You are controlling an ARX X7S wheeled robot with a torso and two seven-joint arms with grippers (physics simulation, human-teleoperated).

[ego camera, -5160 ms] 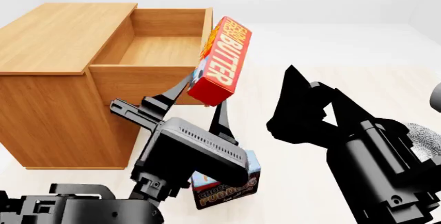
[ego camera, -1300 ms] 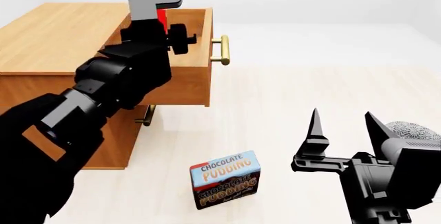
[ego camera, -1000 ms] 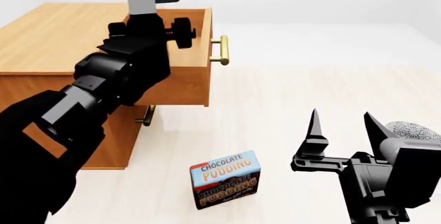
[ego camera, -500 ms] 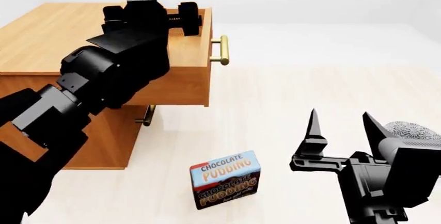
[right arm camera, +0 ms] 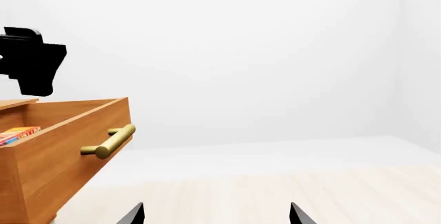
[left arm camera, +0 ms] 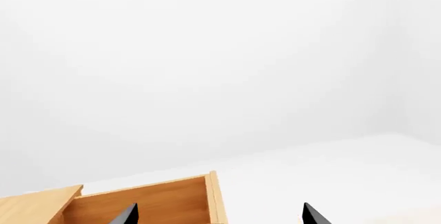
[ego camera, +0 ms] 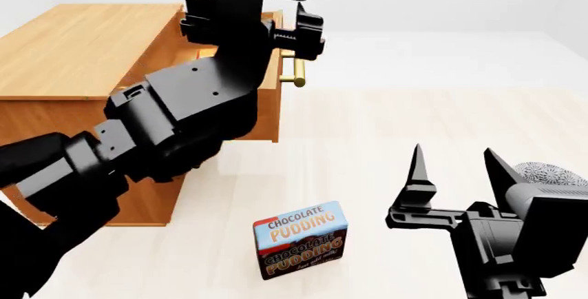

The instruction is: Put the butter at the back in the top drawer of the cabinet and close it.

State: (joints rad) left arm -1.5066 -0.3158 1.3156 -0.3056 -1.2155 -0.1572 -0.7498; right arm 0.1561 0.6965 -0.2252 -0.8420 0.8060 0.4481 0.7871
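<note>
While the top drawer (ego camera: 266, 106) of the cabinet (ego camera: 82, 58) stands pulled out, the butter (right arm camera: 17, 134) lies inside it, seen over the side wall. Left gripper (left arm camera: 215, 214), jaws spread and empty, hangs above the drawer's front edge. Right gripper (ego camera: 456, 175), jaws also spread, is high over the floor (ego camera: 386, 127) to the right of the pudding box (ego camera: 301, 238).

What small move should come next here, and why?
Probably bring the left gripper down to the front of the top drawer and push it shut. The butter already lies inside the drawer, which stands pulled out of the cabinet with its handle free. The left gripper is open, empty and raised above the drawer's front edge.
</note>
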